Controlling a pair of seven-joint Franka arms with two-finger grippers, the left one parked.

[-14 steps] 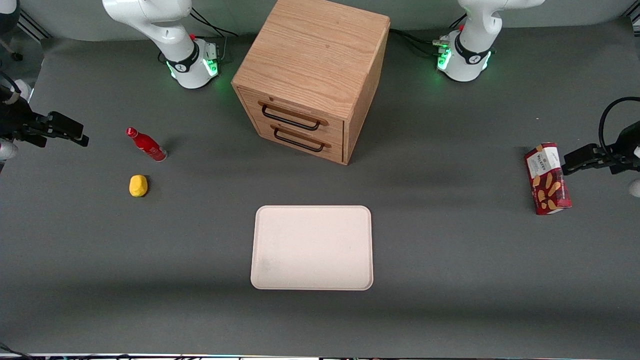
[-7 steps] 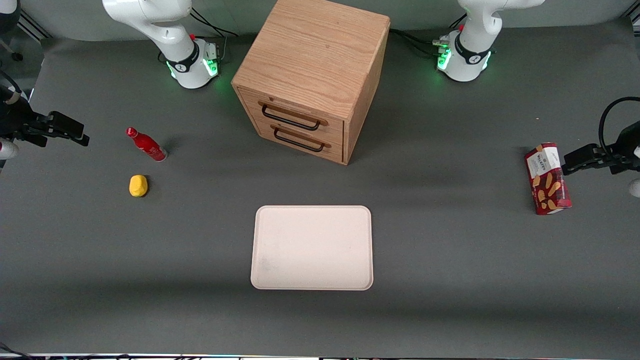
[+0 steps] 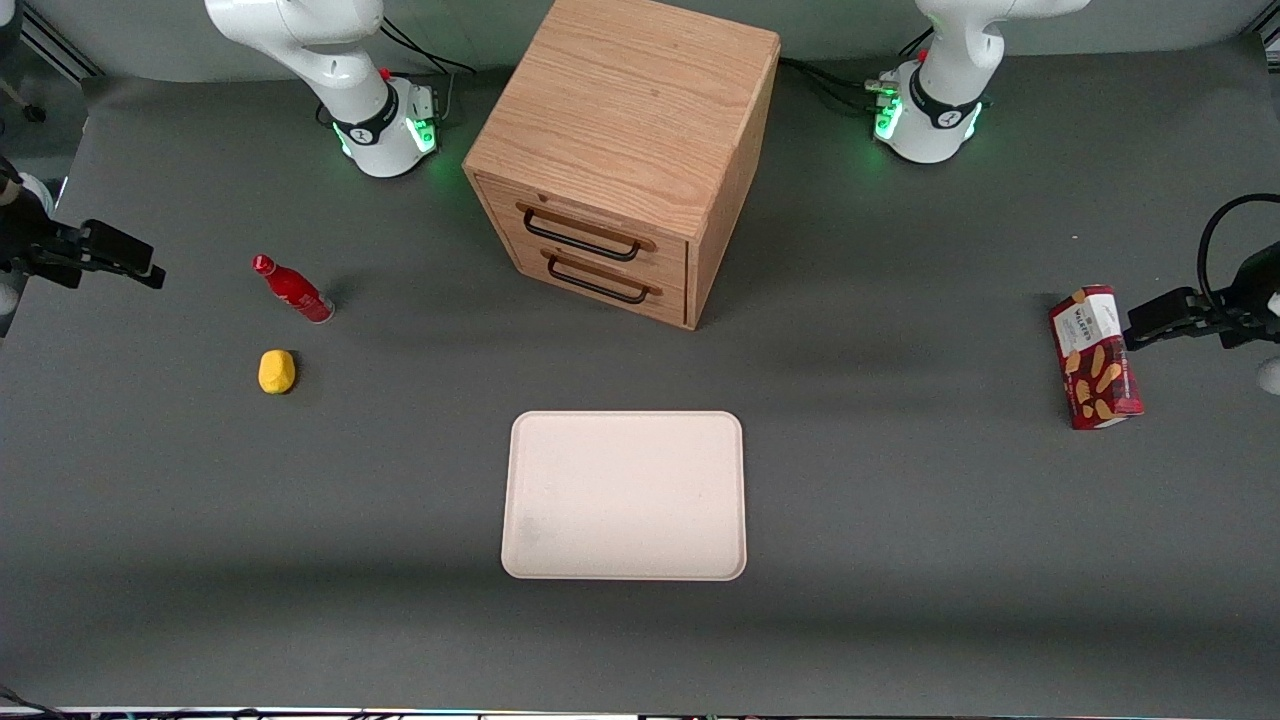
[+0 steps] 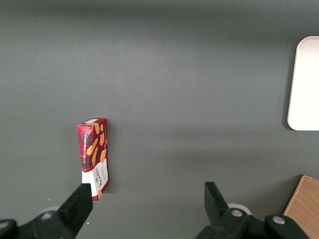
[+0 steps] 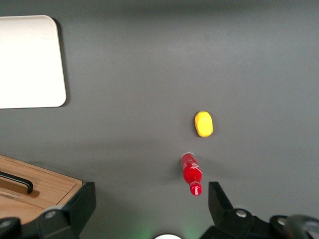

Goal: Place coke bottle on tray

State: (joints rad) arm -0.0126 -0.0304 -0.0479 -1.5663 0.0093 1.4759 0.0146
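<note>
Both fingers spread wide — hand empty, above coke bottle.

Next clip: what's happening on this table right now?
Nothing is held yet. The right arm's gripper hangs open and empty above the working arm's end of the table, over the coke bottle. The bottle stands on the table beside a small yellow object, well apart from the tray, which has nothing on it. A wooden drawer cabinet sits mid-table, farther from the front camera than the tray, and a red snack box lies toward the parked arm's end.
</note>
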